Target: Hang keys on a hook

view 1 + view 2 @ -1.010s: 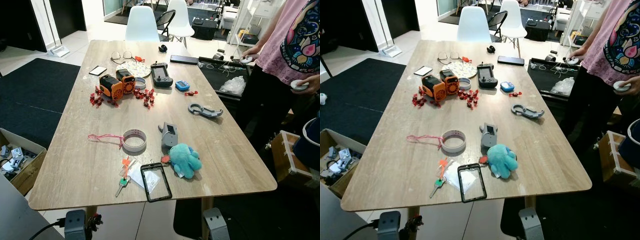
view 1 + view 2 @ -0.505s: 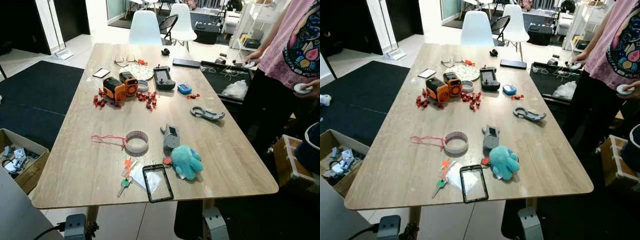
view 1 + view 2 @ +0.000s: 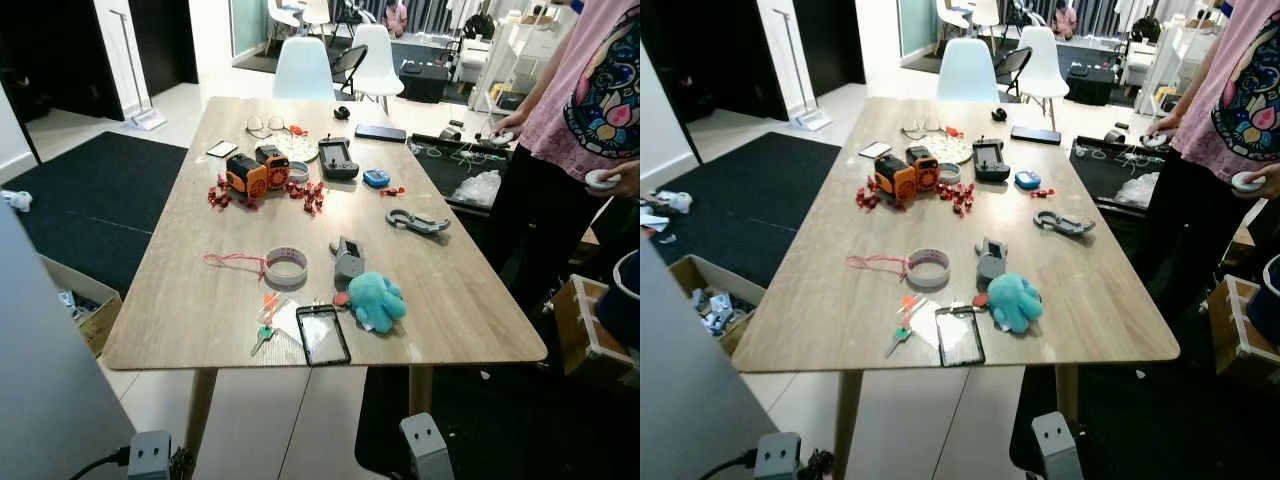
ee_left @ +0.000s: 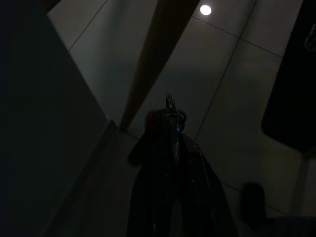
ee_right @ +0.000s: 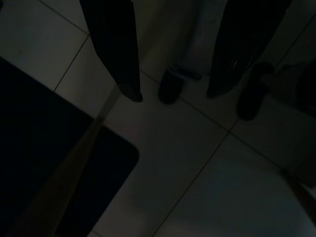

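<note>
keys near table front edge, just left of badge holder | likely light, stiff, jingly; best pinched at ring/tag | left gripper closed on small metal thing | right gripper spread, empty

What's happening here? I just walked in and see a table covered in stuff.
Nothing on the table is being handled yet. The keys lie near the front edge of the wooden table, beside a clear badge holder and a teal plush toy. The left gripper looks shut, the right gripper open; both hang over the floor. A person stands at the table's right.
</note>
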You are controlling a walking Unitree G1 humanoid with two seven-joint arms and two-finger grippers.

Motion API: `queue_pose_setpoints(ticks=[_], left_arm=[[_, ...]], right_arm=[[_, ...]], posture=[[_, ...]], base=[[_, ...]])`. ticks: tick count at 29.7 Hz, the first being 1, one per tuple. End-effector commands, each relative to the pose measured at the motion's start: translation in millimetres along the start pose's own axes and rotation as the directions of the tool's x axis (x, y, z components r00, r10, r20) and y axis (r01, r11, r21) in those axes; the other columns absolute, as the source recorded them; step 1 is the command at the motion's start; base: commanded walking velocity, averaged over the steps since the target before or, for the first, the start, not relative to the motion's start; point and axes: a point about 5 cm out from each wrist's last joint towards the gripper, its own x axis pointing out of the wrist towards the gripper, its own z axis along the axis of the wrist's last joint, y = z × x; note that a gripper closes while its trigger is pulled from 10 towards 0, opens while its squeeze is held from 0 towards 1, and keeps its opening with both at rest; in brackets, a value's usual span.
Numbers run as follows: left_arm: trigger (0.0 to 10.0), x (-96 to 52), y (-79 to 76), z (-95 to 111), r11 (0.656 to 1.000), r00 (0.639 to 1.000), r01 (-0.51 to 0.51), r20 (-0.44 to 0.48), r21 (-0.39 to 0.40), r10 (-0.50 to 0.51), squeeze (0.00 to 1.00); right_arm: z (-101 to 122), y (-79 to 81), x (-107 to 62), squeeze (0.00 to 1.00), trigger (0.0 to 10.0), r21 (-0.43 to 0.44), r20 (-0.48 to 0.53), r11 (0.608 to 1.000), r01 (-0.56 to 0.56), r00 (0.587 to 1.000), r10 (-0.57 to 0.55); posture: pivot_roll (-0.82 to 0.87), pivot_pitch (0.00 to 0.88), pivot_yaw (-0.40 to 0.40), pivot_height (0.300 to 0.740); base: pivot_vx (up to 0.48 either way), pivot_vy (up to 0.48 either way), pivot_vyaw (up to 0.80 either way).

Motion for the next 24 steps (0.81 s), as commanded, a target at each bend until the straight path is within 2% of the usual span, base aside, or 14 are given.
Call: queue_pose_setpoints(ticks=[1,17,24], left_arm=[[10.0,-0.2,-5.8,-1.9,1.0,1.0,0.013,0.005,-0.01,-0.013,0.0],[10.0,0.1,-2.1,-0.2,1.0,1.0,0.005,0.013,-0.014,-0.005,0.0],[10.0,-0.3,-0.2,1.9,1.0,0.999,-0.012,0.037,-0.021,0.013,0.0]], right_arm=[[-4.2,0.8,-1.0,0.0,10.0,0.002,-0.016,1.0,-0.002,1.0,0.002],[-2.7,3.4,0.0,0.0,10.0,-0.005,-0.014,1.0,-0.013,1.0,0.012],[-2.7,5.0,0.4,0.0,10.0,-0.005,-0.016,1.0,-0.016,1.0,0.016]], posture=[[0.07,0.037,-0.062,0.74],[0.08,0.045,-0.06,0.74],[0.09,0.051,-0.063,0.74]], base=[[-0.364,0.0,0.0],[-0.356,0.0,0.0],[0.0,0.0,0.0]])
